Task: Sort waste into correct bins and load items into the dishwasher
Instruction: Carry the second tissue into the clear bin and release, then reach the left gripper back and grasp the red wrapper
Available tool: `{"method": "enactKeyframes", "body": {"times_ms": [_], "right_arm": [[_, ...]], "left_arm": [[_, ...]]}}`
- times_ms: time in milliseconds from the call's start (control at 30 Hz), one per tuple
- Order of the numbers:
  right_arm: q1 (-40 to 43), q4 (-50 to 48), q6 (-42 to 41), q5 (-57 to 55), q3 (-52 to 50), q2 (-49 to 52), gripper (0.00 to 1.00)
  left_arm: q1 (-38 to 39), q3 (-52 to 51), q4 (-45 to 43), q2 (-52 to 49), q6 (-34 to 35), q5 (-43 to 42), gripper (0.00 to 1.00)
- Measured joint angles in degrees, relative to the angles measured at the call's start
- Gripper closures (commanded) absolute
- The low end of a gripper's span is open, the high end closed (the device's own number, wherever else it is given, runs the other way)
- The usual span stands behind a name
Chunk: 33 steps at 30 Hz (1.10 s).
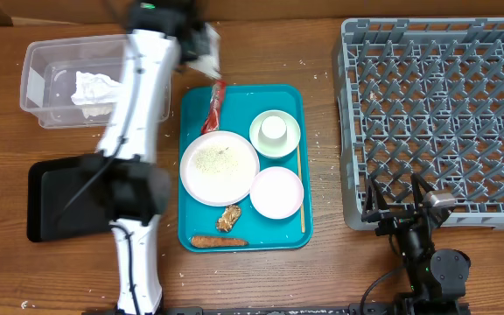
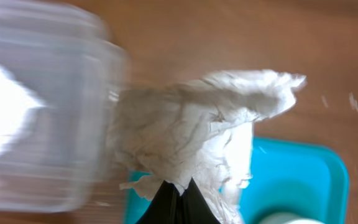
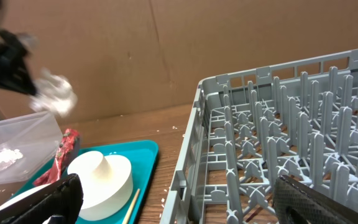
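Observation:
My left gripper (image 1: 201, 48) is shut on a crumpled white napkin (image 2: 197, 124) and holds it in the air between the clear tub (image 1: 51, 66) and the teal tray (image 1: 241, 236). Another napkin (image 1: 94, 87) lies in the tub. On the teal tray are the red wrapper (image 1: 214, 105), the large plate (image 1: 220, 166) with rice grains, the smaller plate (image 1: 276, 191), the bowl (image 1: 259, 140) with the cup (image 1: 275, 129) in it, the wooden stick (image 1: 300, 188), the brown lump (image 1: 229, 217) and the food stick (image 1: 217, 241). My right gripper (image 1: 401, 214) is open and empty at the grey dish rack's (image 1: 440, 114) front edge.
The black tray (image 1: 51, 197) lies at the left, in front of the tub and partly under my left arm. The rack holds nothing. A cardboard wall (image 3: 135, 50) stands behind the table. Small white crumbs are scattered on the wood around the teal tray.

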<state>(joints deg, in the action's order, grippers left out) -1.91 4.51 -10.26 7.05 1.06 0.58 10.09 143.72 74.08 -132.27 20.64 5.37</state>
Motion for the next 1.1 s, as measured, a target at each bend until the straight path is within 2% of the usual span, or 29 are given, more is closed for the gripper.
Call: {"method": "enactKeyframes", "body": {"times_ms": [300, 367, 400, 467, 500, 567, 600, 867, 1100], "right_arm": [[0.00, -0.02, -0.02, 0.00, 0.00, 0.00, 0.00], [0.00, 0.00, -0.02, 0.02, 0.00, 0.00, 0.00], [0.00, -0.02, 0.00, 0.00, 0.00, 0.00, 0.00], [0.00, 0.00, -0.02, 0.00, 0.00, 0.00, 0.00], [0.00, 0.00, -0.02, 0.02, 0.00, 0.00, 0.00], [0.00, -0.02, -0.02, 0.00, 0.00, 0.00, 0.00], [0.00, -0.02, 0.00, 0.00, 0.00, 0.00, 0.00], [0.00, -0.02, 0.00, 0.00, 0.00, 0.00, 0.00], [0.00, 0.00, 0.00, 0.02, 0.00, 0.00, 0.00]], "left_arm": [[-14.38, 0.44, 1.14, 3.23, 0.04, 0.48, 0.96], [-16.09, 0.44, 1.07, 3.23, 0.22, 0.42, 0.92], [-16.76, 0.44, 1.03, 3.23, 0.24, 0.39, 0.79], [-18.08, 0.44, 0.98, 3.23, 0.48, 0.24, 0.74], [-18.49, 0.42, 0.96, 3.23, 0.44, 0.24, 0.65], [-19.61, 0.39, 0.92, 3.23, 0.68, 0.22, 0.14], [-20.02, 0.20, 0.92, 3.23, 0.46, 0.22, 0.01], [-21.44, -0.66, 3.02, 3.23, 0.44, -2.19, 0.00], [-17.75, -0.79, 5.53, 3.23, -4.79, -15.10, 0.00]]}}
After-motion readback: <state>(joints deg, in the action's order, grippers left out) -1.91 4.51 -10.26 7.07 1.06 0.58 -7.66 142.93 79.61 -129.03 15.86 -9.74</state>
